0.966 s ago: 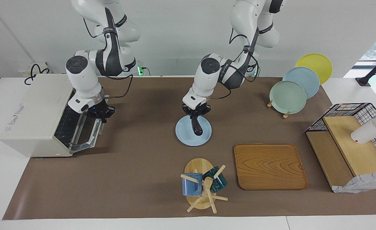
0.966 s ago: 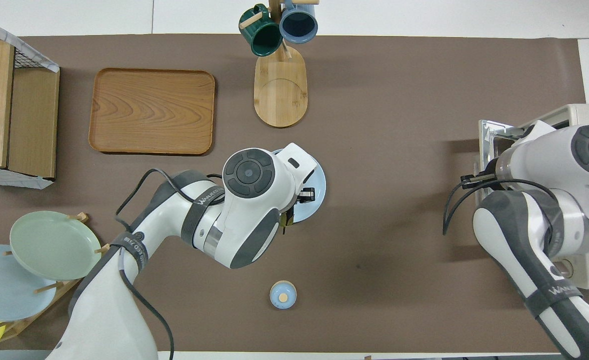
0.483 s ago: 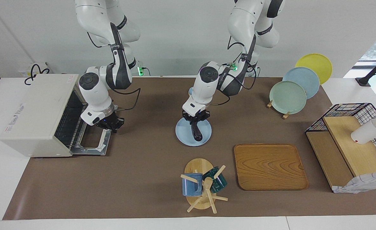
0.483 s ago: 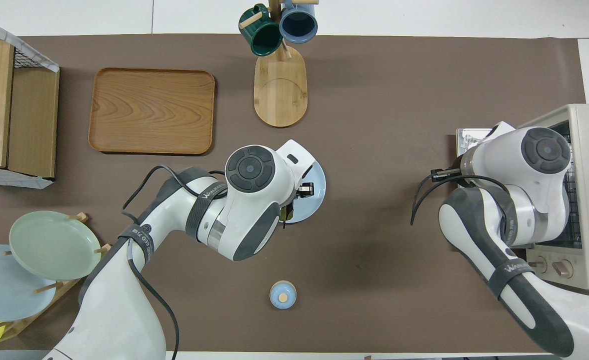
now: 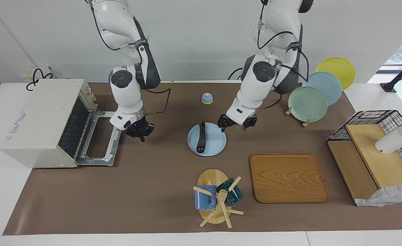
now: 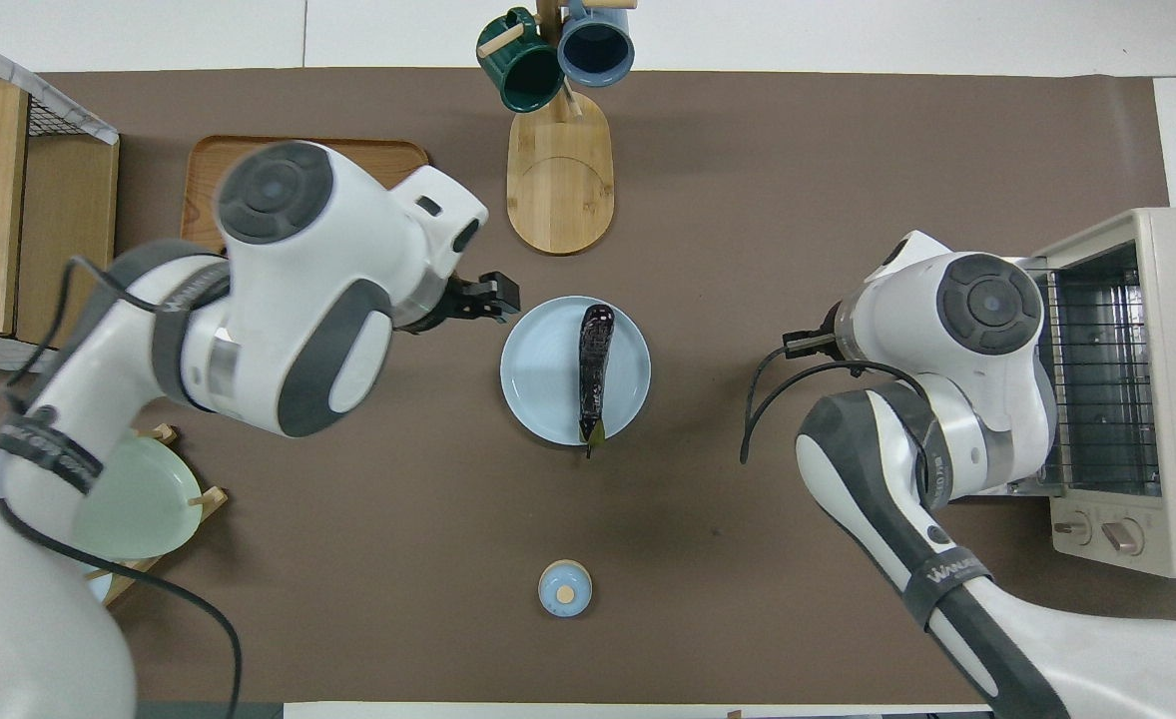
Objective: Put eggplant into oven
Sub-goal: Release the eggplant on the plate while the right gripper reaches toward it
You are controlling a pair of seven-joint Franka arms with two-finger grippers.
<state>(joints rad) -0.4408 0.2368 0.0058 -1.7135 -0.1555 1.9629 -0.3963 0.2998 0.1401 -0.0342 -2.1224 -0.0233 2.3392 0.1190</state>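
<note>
Left fingers (image 5: 223, 123) spread wide and empty, left gripper (image 5: 236, 123) raised over the brown mat just beside the plate (image 5: 218, 145), on the side toward the left arm's end. Right fingers (image 5: 140, 134) pressed together, gripping nothing, right gripper (image 5: 139, 132) low over the mat beside the outer edge of the oven door (image 5: 98, 136). Eggplant (image 5: 201, 138) lying free on the pale blue plate near the middle of the tabletop (image 5: 126, 191), lengthwise toward and away from the robots, stem end jutting past the rim nearest the robots. Oven (image 5: 40, 121) at the right arm's end, door dropped flat onto the mat, wire rack (image 6: 1097, 369) bare inside. Small blue knobbed lid (image 5: 206, 98) nearer the robots than the plate. Mug tree (image 5: 216, 200) with a blue and a green mug farther out, wooden tray (image 5: 288, 177) beside it. Plate rack (image 5: 318, 89) with green, blue and yellow plates toward the left arm's end, wire-and-wood shelf (image 5: 375, 153) at that end's edge.
</note>
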